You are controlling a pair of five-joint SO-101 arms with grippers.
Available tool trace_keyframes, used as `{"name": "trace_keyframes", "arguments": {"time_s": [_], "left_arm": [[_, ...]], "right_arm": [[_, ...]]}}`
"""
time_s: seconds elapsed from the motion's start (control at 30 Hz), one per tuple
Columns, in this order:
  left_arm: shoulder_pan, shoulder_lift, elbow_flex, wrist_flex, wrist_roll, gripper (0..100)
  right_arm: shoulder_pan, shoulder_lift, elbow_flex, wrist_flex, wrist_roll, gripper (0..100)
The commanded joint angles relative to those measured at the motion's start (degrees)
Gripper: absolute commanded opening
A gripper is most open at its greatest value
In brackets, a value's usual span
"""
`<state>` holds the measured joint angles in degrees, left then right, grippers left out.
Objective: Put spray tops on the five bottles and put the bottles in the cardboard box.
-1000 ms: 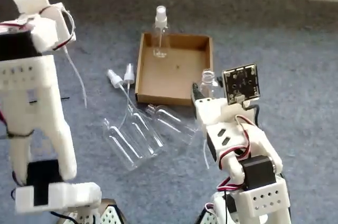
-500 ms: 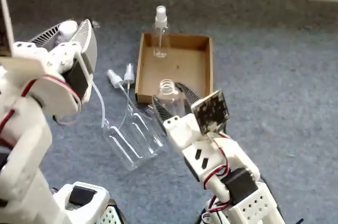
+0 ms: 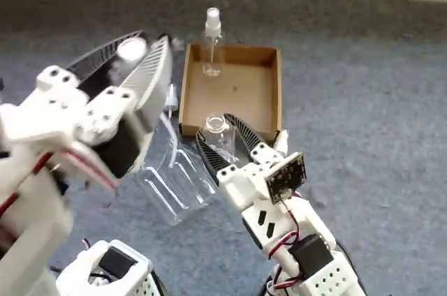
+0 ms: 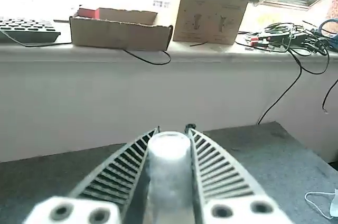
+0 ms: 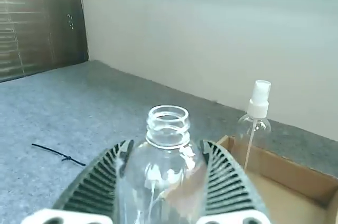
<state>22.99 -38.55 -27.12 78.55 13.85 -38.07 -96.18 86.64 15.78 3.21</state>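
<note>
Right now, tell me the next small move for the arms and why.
Probably swing the left gripper across until the spray top it holds sits above the bottle. The right gripper holds that bottle upright beside the box, its neck open and uncapped, while the top is off to one side in the high view.

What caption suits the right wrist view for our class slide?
Right gripper holds an open-necked bottle upright; a spray-topped bottle stands in the cardboard box behind.
</note>
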Motion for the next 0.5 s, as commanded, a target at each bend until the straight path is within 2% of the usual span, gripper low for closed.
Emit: {"name": "trace_keyframes", "arguments": {"time_s": [0.0,0.1,0.17,0.4,0.47], "left_arm": [[1.45,-0.04,13.23,-15.65,0.26,4],[1.54,-0.4,21.67,-25.67,0.26,3],[1.54,-0.4,24.04,-28.92,0.35,0],[4.09,-0.4,26.15,-29.45,0.26,1],[4.35,-0.31,25.98,-29.54,-1.93,1]], "right_arm": [[-0.13,-3.03,1.36,-1.27,0.0,0.5],[-0.13,-4.35,2.68,-1.27,0.0,0.5],[-0.13,-4.44,2.86,-1.27,0.0,0.5],[-0.13,-4.44,2.77,-1.27,0.0,0.5],[-0.13,-4.44,2.77,-1.27,0.0,0.5]]}}
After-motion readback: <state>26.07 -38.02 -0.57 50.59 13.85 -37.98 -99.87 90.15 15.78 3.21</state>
